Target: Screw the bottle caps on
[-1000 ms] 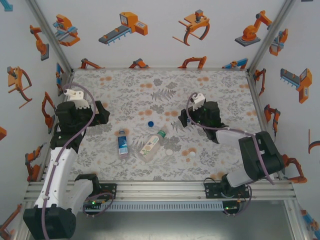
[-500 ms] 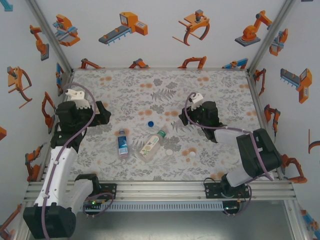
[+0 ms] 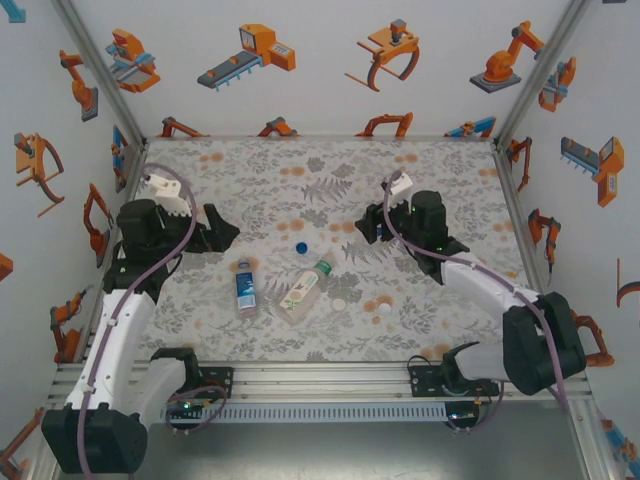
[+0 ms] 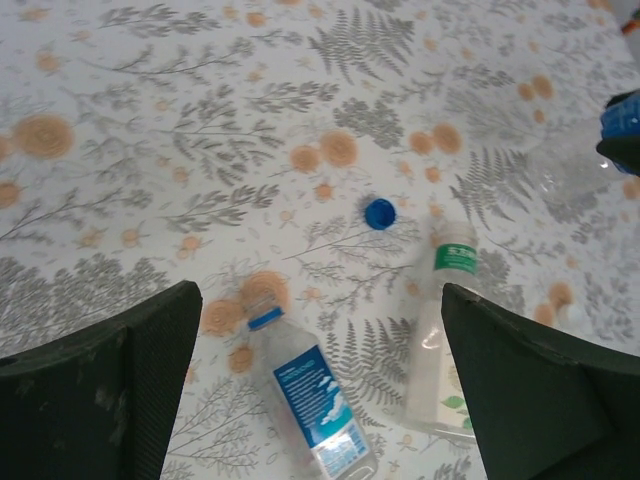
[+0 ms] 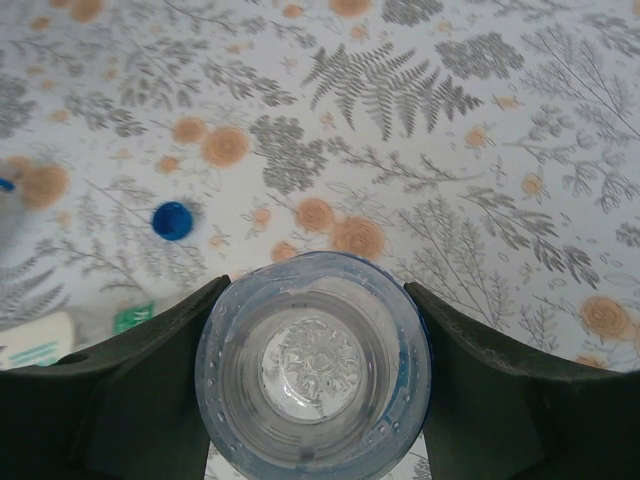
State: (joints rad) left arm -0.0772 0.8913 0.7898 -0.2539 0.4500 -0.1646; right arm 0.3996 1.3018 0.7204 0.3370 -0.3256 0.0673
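Sits on black base blocks [image 3: 190, 378] bolted to the aluminium rail [image 3: 320, 372]. Above the rail, shows white shells [image 3: 118, 335] between bulky black joints [image 3: 140, 232]. Trails a lilac cable [image 3: 187, 210] from the rail up to a white camera mount [image 3: 160, 183]. Ends in dark matte wedge-shaped fingers [image 4: 110, 390].

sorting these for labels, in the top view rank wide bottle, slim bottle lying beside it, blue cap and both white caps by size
1. wide bottle
2. slim bottle
3. blue cap, left white cap and right white cap: all look about the same, too small to rank
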